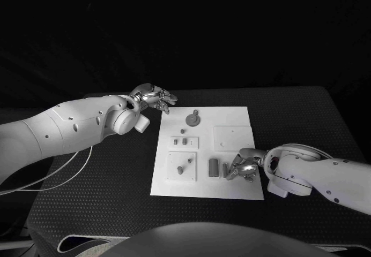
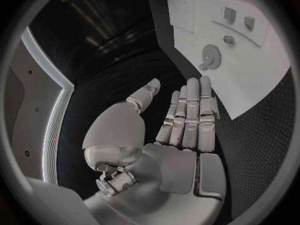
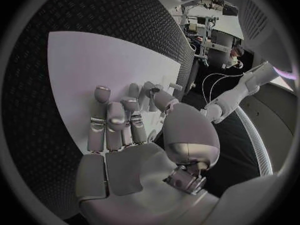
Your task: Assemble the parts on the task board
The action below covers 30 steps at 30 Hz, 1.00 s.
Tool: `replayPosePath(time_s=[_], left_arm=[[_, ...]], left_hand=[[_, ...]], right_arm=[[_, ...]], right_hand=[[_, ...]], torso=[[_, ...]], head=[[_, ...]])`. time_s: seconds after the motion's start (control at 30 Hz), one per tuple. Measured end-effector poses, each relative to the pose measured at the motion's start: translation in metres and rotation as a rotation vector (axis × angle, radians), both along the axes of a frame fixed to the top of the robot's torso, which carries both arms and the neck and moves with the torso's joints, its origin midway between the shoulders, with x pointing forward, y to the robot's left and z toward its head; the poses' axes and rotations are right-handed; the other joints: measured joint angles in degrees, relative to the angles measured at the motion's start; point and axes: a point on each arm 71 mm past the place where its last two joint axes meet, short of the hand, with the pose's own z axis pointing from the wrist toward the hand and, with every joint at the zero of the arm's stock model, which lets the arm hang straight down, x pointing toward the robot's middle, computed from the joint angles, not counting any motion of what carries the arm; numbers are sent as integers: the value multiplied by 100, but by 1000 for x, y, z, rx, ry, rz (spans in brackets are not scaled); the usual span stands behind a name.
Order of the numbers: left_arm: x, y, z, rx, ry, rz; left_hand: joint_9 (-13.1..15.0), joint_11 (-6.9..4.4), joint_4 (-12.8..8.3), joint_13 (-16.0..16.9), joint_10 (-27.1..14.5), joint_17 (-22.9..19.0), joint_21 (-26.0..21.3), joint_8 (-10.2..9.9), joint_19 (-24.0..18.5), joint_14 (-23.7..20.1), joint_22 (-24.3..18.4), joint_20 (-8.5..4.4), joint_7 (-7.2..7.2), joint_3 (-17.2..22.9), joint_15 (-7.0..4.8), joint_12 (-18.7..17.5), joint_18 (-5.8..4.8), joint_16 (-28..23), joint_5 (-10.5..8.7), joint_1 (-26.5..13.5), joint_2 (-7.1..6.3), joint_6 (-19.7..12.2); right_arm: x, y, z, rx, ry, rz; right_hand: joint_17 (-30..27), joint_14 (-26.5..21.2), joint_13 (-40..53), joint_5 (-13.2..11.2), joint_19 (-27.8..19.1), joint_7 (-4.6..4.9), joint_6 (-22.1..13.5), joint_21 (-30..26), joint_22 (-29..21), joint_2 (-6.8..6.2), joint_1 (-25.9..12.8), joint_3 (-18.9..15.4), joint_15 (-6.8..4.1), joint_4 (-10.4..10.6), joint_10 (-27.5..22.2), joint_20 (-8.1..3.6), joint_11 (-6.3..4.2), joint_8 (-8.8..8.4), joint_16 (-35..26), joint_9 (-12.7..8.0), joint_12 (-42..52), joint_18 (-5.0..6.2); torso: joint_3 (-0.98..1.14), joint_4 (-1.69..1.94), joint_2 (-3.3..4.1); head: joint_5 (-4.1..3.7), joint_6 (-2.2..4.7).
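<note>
The white task board [image 1: 202, 188] lies mid-table, seen also as task board [image 2: 262, 80] and task board [image 3: 81, 60]. On it are a round gear-like part [image 1: 192, 118], the same gear part [image 2: 210, 52], small pegs on square plates [image 1: 184, 142], and two grey bars [image 1: 213, 167] side by side. My left hand [image 1: 153, 99] hovers off the board's far left corner. Seen from its wrist, the left hand [image 2: 181, 120] is flat, fingers straight, holding nothing. My right hand [image 1: 246, 165] hovers over the board's near right part, fingertips at the right-hand bar [image 1: 225, 170]. From the wrist, the right hand [image 3: 125, 130] does not show a grip.
The black table [image 1: 101, 187] surrounds the board with free room on both sides. A thin white cable [image 1: 58, 174] loops over the table's left edge under my left arm. A larger square plate [image 1: 232, 136] sits on the board's right half.
</note>
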Motion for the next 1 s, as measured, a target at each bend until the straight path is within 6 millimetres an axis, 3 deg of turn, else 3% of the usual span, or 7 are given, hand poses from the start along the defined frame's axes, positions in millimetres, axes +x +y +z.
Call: replayPosePath(time_s=[0.17, 0.53, 0.7, 0.83, 1.0], left_arm=[[0, 0, 0, 0, 0, 0], [0, 0, 0, 0, 1, 1], [0, 1, 0, 1, 1, 0], [0, 1, 0, 1, 1, 0], [0, 1, 0, 1, 2, 1]], left_hand=[[0, 0, 0, 0, 0, 0, 0, 0, 0, 0, 0, 0, 0, 0, 0, 0, 0, 0, 0, 0, 0, 0], [0, 0, 0, 0, 0, 4, 0, 0, 0, 0, -1, 0, 0, 0, 0, 0, 0, 0, 0, 0, 0, 0], [0, -1, 0, 0, 1, 4, 0, 0, 0, 0, 4, 0, 0, 0, 0, 0, 0, -21, 0, 0, 0, 0], [0, -1, 0, 0, 1, 4, 0, 0, 0, 0, 4, 1, 0, 0, 0, 0, 0, -21, 0, 0, 0, 0], [0, -1, 0, 0, 1, 3, 0, 0, -1, 0, 4, 1, 0, 0, 0, 0, 0, -21, 0, 0, 0, 0]], right_arm=[[1, 0, -1, -1, -6, -7], [1, 0, -1, -9, -5, -14], [1, 0, -1, -24, -2, -11], [2, 1, -1, -41, -3, -4], [2, 3, -1, -61, -9, -1]], right_hand=[[0, 44, 0, 0, 42, -48, 47, 0, 0, 227, -82, -2, -39, -2, 23, 0, -22, 37, 0, 0, 40, 2], [0, 69, 0, -1, 64, -73, 73, 0, 0, 309, -137, -26, -45, -30, 51, -22, -50, 66, 24, -1, 40, 2], [0, 90, 6, -1, 64, -81, 82, 18, 0, 425, 32, 25, -50, -294, 52, -22, -51, 66, 24, -1, 45, 3], [8, 90, 20, -1, 42, -81, 82, 35, 0, 269, 661, 36, -51, -312, 52, -44, -51, 87, 24, 16, 45, 2], [8, 71, 20, -1, 42, -82, 83, 35, 0, 162, 826, 5, -70, -337, 52, -43, -51, 122, 24, 54, 45, 2]], torso=[[-2, 0, 0], [-4, 2, 1], [-4, -1, 1], [-3, 1, 1], [-2, -1, -1]], head=[[-1, 0], [-7, 1], [-7, 1], [-7, 1], [-18, 1]])
